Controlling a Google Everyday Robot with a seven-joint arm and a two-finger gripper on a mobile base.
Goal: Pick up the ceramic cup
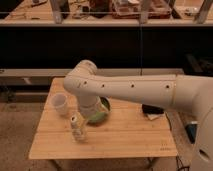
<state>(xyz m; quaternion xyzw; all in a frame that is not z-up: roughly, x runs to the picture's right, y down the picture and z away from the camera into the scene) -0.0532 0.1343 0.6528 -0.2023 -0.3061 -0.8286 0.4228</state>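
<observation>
The ceramic cup is a small plain white cup. It stands upright on the left part of the wooden table. My white arm reaches in from the right, bends at the elbow above the table and points down. My gripper hangs below the wrist, to the right of the cup and apart from it, at the left edge of the green bowl. It holds nothing that I can see.
A small clear bottle with a pale cap stands just in front of the gripper, near the table's front left. A dark flat object on white paper lies at the table's right. A dark shelf unit stands behind the table.
</observation>
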